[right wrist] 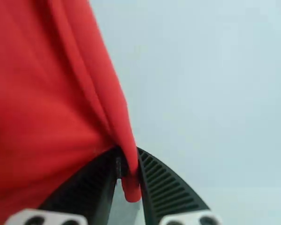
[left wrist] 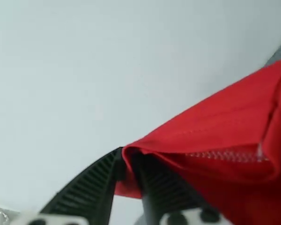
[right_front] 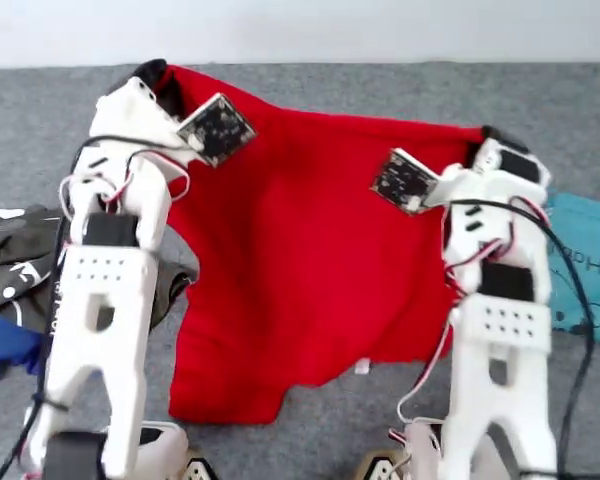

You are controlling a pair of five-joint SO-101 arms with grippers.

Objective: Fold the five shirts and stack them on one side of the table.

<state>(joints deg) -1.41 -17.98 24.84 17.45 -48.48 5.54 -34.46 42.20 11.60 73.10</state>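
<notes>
Presently, the left claw [left wrist: 129,161] is found clenched on a folded corner of the red shirt [right_front: 310,250], the hem being pinched between both jaws. The right claw [right wrist: 126,164] is likewise clenched on the shirt, a thin fold of cloth being trapped where its jaws meet. Both corners are held raised at the far edge of the garment, well apart, so that the upper edge is drawn into a fairly taut line between them. It is judged that the cloth is held this way so that it can be spread flat or carried over for a fold; which of the two is intended cannot be told. The lower part of the shirt is laid on the grey counter [right_front: 380,90], between the two arms, with an uneven near edge.

A dark shirt [right_front: 10,265] is lumped beside the left arm and partly covered by it. Something blue [right_front: 0,345] is cut off at that edge, and its nature cannot be determined. A teal shirt [right_front: 590,260] is laid beside the right arm, partly hidden behind it and cut off by the frame. With the red shirt unfolded, the task is judged far from complete. Sleeves and collar of the red shirt cannot be made out. In the high view the jaws are mostly covered by the wrists and the cloth.
</notes>
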